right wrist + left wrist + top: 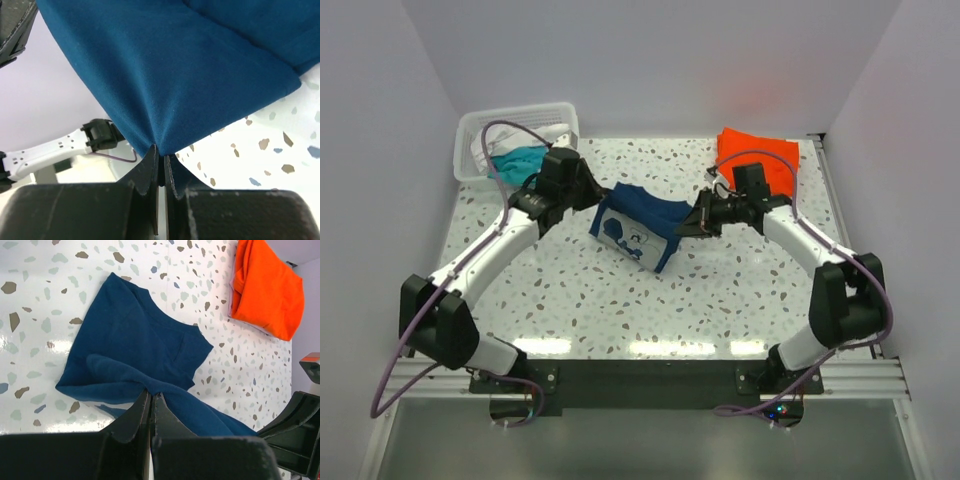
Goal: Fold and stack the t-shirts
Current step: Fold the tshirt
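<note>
Navy t-shirt point(638, 226) between left gripper point(150, 396), right gripper point(160, 151)

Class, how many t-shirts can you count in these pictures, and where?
3: a navy t-shirt mid-table, pinched between the left hand and right hand; an orange t-shirt folded far right; a teal t-shirt in the basket, where more may hide.
</note>
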